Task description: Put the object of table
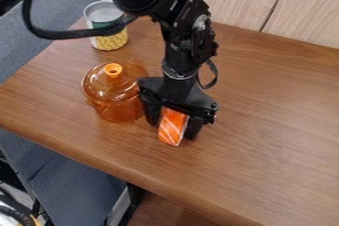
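Orange-striped block [173,130], pinched in the gripper [174,127], could knock the amber pot [114,96] at ten o'clock if swung sideways.

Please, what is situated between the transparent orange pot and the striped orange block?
One black finger of the pincer is between the transparent orange pot and the striped orange block; the camera view shows this.

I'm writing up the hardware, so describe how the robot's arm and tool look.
The jointed robot arm is glossy black, with rounded housings and small pale marks. A thick black cable droops beside it, and a thinner black loop sticks out near the wrist. The angular, black tool has a wide body.
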Tool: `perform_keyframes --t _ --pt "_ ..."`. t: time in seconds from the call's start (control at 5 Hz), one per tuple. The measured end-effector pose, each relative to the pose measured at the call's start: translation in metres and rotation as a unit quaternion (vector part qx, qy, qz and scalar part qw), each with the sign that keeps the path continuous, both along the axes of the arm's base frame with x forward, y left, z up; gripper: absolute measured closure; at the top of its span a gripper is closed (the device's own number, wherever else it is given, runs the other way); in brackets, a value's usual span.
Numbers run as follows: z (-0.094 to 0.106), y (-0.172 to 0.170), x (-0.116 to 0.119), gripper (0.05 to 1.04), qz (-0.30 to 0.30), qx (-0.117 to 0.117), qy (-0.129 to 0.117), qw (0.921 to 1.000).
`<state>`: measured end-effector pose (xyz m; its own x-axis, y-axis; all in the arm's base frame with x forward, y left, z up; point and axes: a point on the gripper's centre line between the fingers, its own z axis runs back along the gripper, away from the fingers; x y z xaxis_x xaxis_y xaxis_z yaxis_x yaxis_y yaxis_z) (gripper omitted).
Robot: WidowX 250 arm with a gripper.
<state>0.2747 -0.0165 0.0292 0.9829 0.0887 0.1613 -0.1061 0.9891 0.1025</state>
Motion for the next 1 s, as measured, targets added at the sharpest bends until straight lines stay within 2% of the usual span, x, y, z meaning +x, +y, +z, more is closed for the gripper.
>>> perform_keyframes --t 0.2,0.4,0.6,0.8,1.0 --pt "0.002 0.000 0.000 0.081 -0.003 -0.002 0.002 1.0000" --pt "0.020 -0.004 0.004 0.084 -0.006 -0.016 -0.019 0.9997" --pt "0.049 -0.004 0.008 0.084 -0.002 -0.033 -0.049 0.9983" --pt "0.082 0.000 0.008 0.084 -0.002 -0.045 -0.096 0.9944" --pt "0.085 0.000 0.008 0.084 -0.005 -0.045 -0.099 0.9941"
